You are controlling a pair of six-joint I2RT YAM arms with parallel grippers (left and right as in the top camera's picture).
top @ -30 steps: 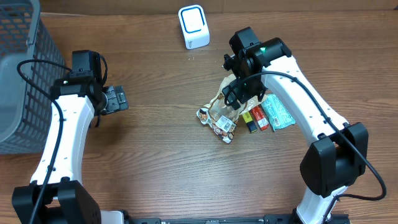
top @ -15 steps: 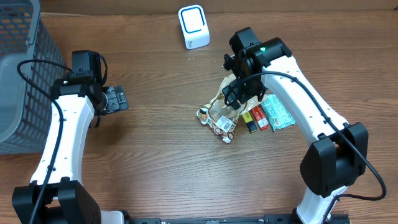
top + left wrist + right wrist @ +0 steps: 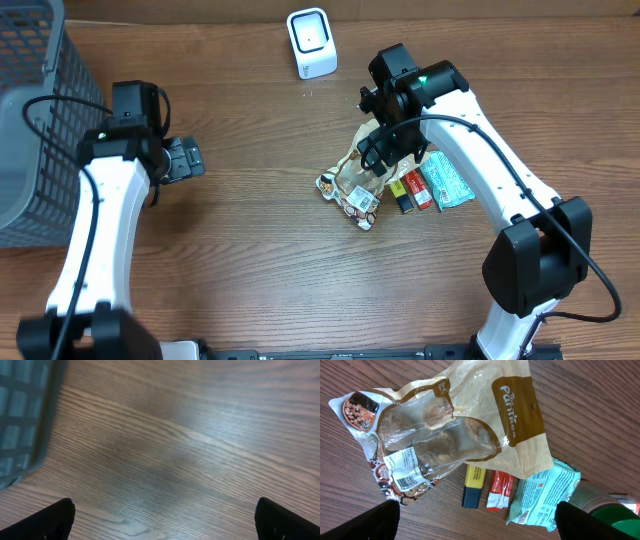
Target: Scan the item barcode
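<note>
Right gripper [image 3: 385, 150]: fingers spread wide and holding nothing. It hangs over the clear bag [image 3: 460, 435], and in its wrist view one dark fingertip [image 3: 375, 520] shows at each bottom corner, neither touching the bag.
Clear bag: lies flat on the desk [image 3: 260, 250], right of the desk's middle. Its brown header points toward the right edge in the wrist view, and the overhead view shows the arm covering part of it.
Barcode label [image 3: 410, 480]: a white sticker on the bag's lower left part, facing up, between the two fingertips and nearer the left one.
Bean pictures [image 3: 355, 410]: printed on the bag's left end.
Beside the bag: a yellow and dark blue stick [image 3: 472, 487], a red sachet [image 3: 499, 491] and a teal packet [image 3: 545, 495] in a row, just beside the header's edge.
Scanner [image 3: 311, 42]: a white unit near the desk's far edge, well apart from the bag and from both arms.
Left gripper [image 3: 185, 160]: fingers fully parted and holding nothing, over bare wood toward the desk's left side.
Basket [image 3: 30, 120]: a grey mesh basket at the far left corner, near the left arm.
</note>
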